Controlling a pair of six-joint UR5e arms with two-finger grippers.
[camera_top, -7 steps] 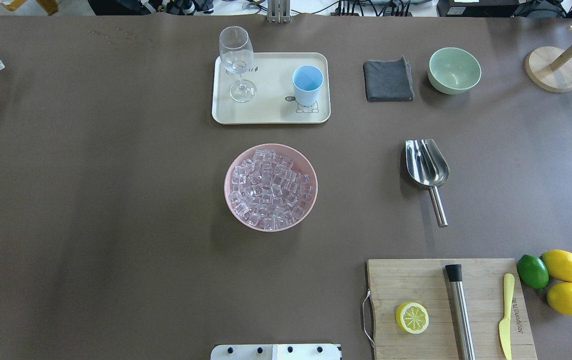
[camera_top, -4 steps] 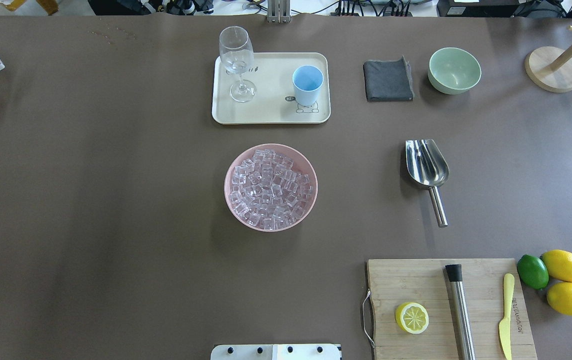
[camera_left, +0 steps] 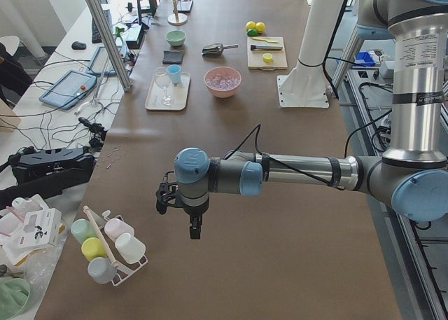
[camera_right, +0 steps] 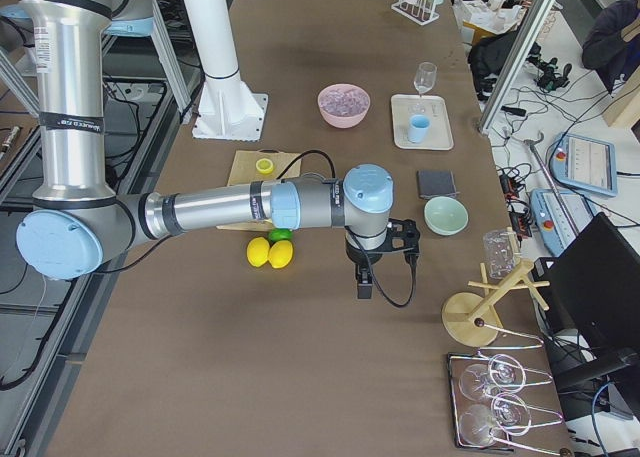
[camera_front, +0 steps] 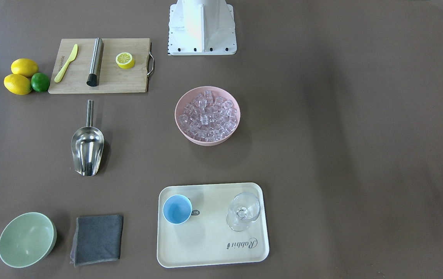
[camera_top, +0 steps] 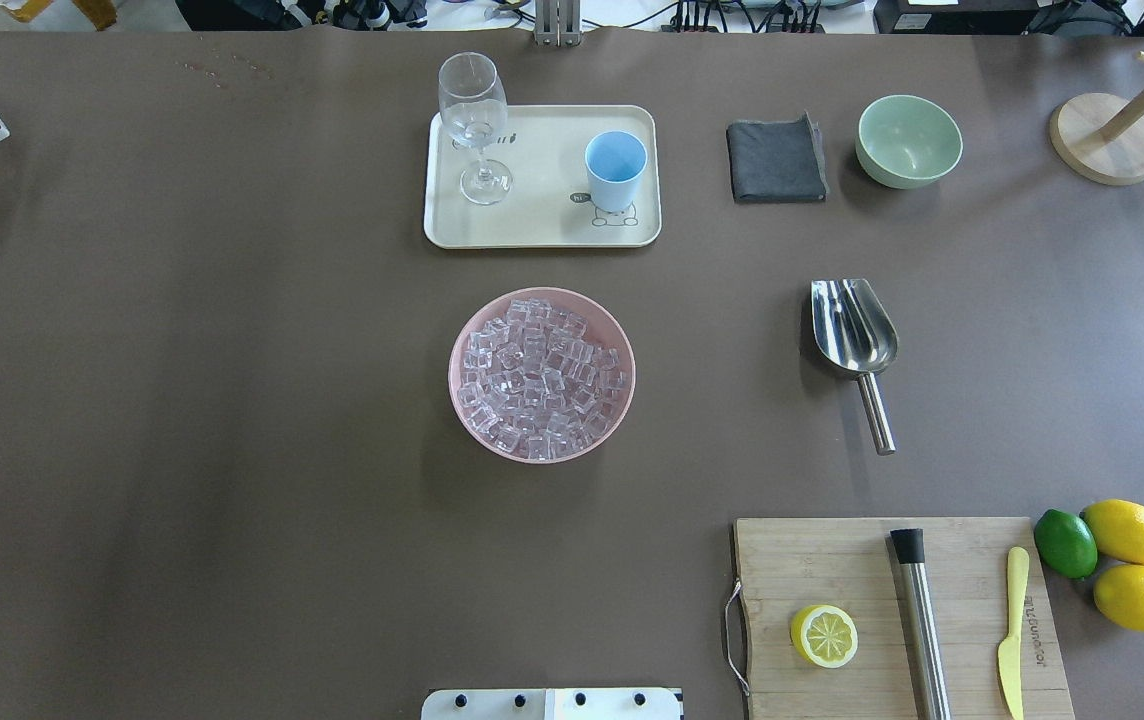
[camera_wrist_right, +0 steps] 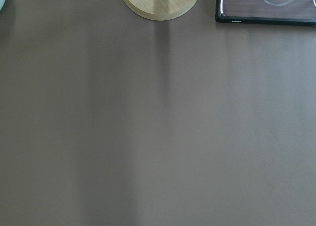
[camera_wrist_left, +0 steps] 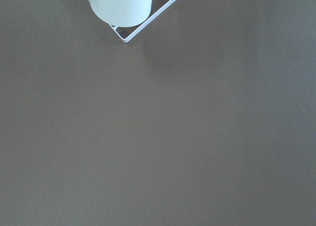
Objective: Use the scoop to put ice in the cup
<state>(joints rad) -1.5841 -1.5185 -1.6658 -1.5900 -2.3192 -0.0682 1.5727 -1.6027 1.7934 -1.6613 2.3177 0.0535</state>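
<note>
The ice (camera_top: 540,375) is a heap of clear cubes in a pink bowl (camera_top: 459,345) at the table's middle; it also shows in the front view (camera_front: 207,116). The light-blue cup (camera_top: 616,168) stands empty on a cream tray (camera_top: 542,228) behind the bowl. The steel scoop (camera_top: 852,325) lies on the table to the right, handle toward the robot. My left gripper (camera_left: 194,229) hangs over the table's far left end and my right gripper (camera_right: 365,285) over the far right end. They show only in the side views, so I cannot tell whether they are open or shut.
A wine glass (camera_top: 473,120) stands on the tray. A grey cloth (camera_top: 777,160) and green bowl (camera_top: 908,140) lie back right. A cutting board (camera_top: 832,560) holds a lemon half, steel cylinder (camera_top: 920,620) and yellow knife; lemons and a lime lie beside it.
</note>
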